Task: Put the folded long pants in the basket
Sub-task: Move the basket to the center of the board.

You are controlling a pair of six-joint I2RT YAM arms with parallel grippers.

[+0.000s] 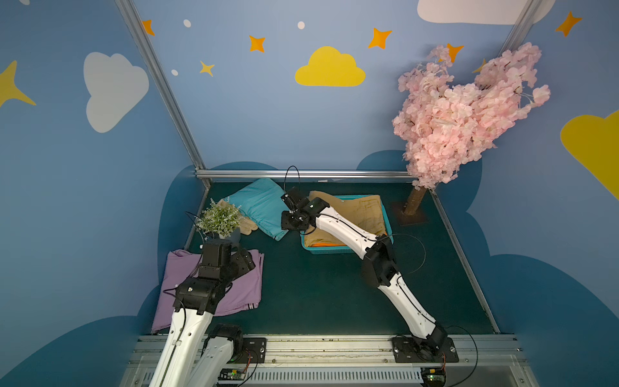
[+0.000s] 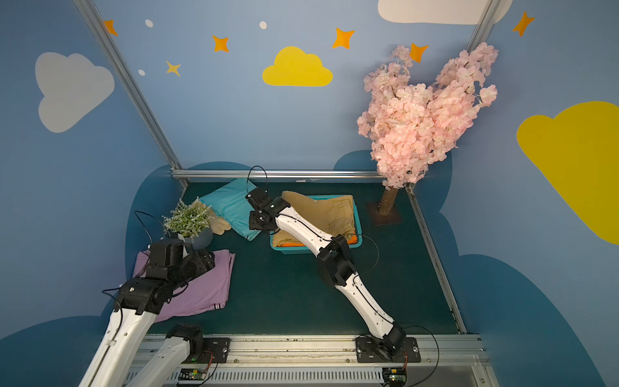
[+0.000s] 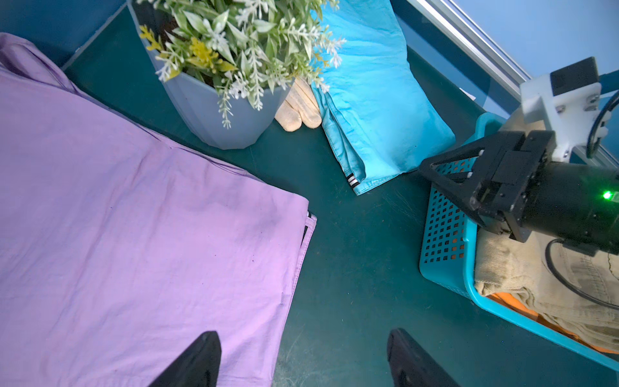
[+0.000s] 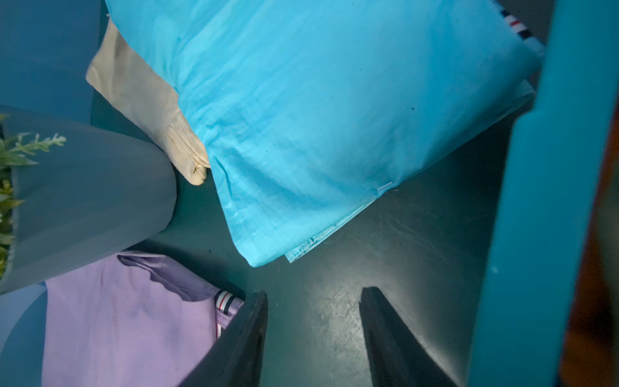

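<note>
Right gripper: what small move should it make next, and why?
Probably ease the right gripper toward the nearest edge of the turquoise pants and lower it to pinch. Its fingers stand apart and empty over the table beside the basket, which already holds the khaki pants over the orange pants.

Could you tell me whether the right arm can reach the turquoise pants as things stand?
Probably yes: the right gripper hangs open beside the turquoise pants, with nothing lying between them.
</note>
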